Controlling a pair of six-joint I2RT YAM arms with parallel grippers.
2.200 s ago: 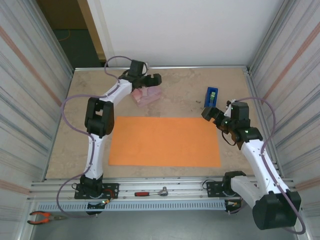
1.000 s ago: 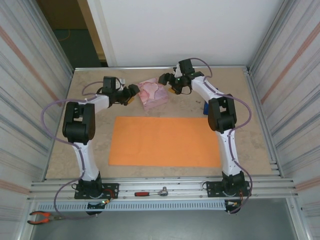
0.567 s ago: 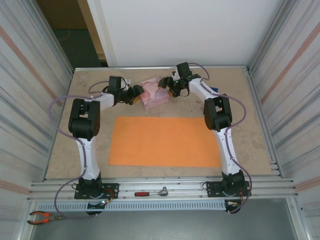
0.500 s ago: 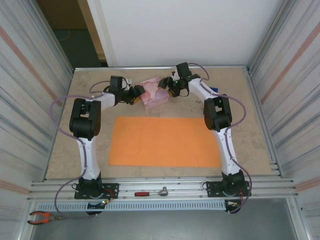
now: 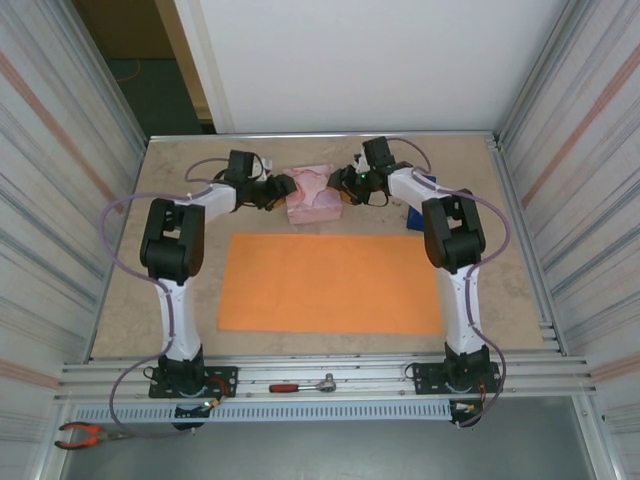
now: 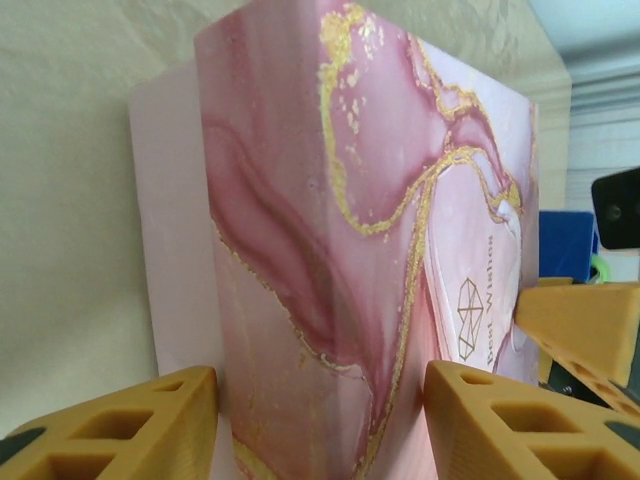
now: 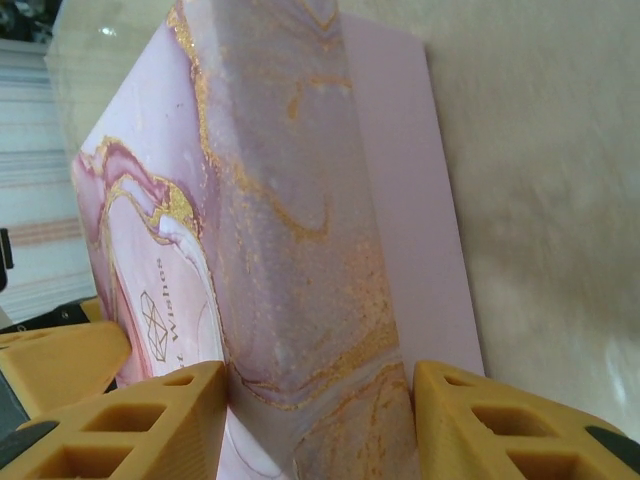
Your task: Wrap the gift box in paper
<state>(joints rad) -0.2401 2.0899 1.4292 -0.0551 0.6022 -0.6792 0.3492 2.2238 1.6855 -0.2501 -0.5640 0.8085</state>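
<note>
The gift box point(image 5: 313, 195) point(image 6: 330, 250) point(image 7: 290, 230) is a pink marbled block with gold veins, bare of any orange skin, at the back of the table. My left gripper point(image 5: 283, 187) point(image 6: 320, 400) is shut on its left end, one yellow finger on each side of a corner. My right gripper point(image 5: 343, 185) point(image 7: 320, 400) is shut on the opposite end in the same way. The orange paper point(image 5: 330, 283) lies flat in front of the box, a short gap between them.
A blue tape dispenser point(image 5: 414, 213) point(image 6: 565, 245) stands right of the box, partly behind the right arm. A red-handled ratchet point(image 5: 303, 385) lies on the front rail and pliers point(image 5: 85, 433) below it. Corrugated walls point(image 5: 60, 200) close both sides.
The right arm swung from the table's right side over to the box. Both grippers closed in on the box, which turned square and shifted slightly right and toward the paper.
</note>
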